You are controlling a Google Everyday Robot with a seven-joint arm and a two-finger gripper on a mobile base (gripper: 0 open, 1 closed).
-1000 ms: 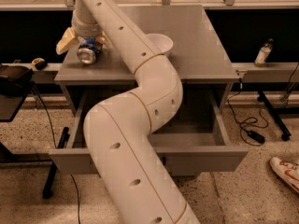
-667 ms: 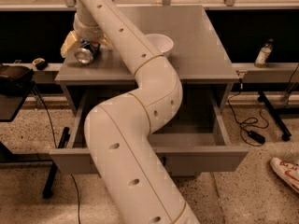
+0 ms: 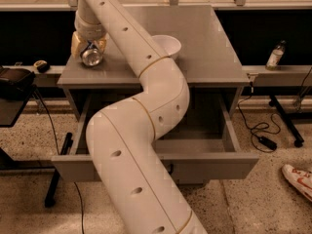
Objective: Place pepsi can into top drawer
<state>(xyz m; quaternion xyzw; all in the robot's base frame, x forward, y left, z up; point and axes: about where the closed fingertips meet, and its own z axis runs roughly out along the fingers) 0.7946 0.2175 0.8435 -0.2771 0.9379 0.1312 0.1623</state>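
The gripper [image 3: 89, 47], at the left edge of the bench [image 3: 209, 48], is partly hidden by the wrist of the arm [image 3: 141, 145]. Of the pepsi can [image 3: 91, 57] at the gripper, only a silver end shows. The arm, cut off at top and bottom, covers the middle of the top drawer [image 3: 214, 162] and the left side of the white bowl [image 3: 168, 44]. A shoe [image 3: 298, 177] is cut by the right edge.

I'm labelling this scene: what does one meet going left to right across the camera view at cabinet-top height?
Dark object → gripper, at the pepsi can on the left of the cabinet top → white bowl → bottle.
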